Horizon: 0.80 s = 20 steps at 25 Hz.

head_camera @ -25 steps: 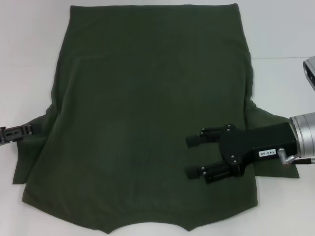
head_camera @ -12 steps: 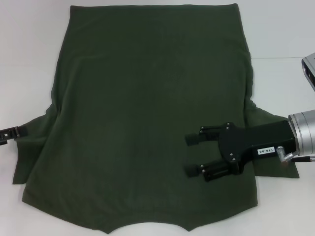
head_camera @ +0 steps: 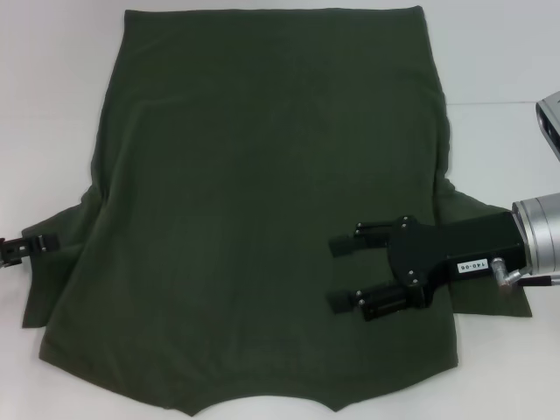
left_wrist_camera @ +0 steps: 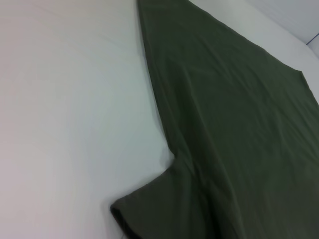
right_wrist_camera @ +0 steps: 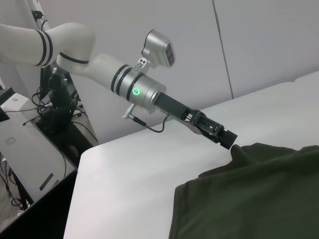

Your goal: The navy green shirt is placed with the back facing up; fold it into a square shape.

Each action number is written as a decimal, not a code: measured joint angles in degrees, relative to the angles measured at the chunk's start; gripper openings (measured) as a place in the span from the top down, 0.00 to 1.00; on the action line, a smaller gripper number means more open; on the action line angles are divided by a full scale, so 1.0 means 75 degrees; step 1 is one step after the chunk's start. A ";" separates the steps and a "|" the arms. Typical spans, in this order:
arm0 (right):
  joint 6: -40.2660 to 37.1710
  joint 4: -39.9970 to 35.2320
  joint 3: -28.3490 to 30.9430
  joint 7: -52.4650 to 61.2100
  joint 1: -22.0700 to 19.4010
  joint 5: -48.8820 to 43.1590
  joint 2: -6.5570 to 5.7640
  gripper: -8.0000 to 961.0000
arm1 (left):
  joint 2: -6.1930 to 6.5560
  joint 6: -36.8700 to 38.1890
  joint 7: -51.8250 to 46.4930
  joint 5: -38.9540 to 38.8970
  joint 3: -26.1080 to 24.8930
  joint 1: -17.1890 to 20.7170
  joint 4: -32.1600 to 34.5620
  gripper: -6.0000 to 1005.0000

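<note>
Olive shirt (head_camera: 262, 201) flat on white table (head_camera: 52, 105); grey wall panels (right_wrist_camera: 259, 45) behind.

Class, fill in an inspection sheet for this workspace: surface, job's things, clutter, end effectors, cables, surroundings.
Surface: white table, bare around the shirt.
Job's things: green shirt spread flat, unfolded, both sleeves out.
Clutter: nothing seen.
End effectors: right end effector open, over the shirt by its right sleeve; left end effector at the left sleeve's edge, fingers unclear.
Cables: one loops off the left arm's wrist.
Surroundings: grey wall, cabinet with wires beside the table.
</note>
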 joint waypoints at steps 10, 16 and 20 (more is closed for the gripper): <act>0.0000 -0.0011 0.0011 0.0009 0.0015 0.0001 -0.0004 0.05 | -0.0005 -0.0215 0.0026 -0.0001 0.0178 -0.0040 -0.0107 0.10; -0.0003 -0.0012 0.0012 0.0015 0.0015 0.0001 -0.0004 0.05 | -0.0006 -0.0295 0.0084 -0.0004 0.0259 -0.0097 -0.0262 0.10; -0.0004 -0.0012 0.0019 0.0015 0.0016 0.0002 -0.0004 0.05 | 0.0003 -0.0314 0.0093 -0.0004 0.0366 -0.0138 -0.0321 0.10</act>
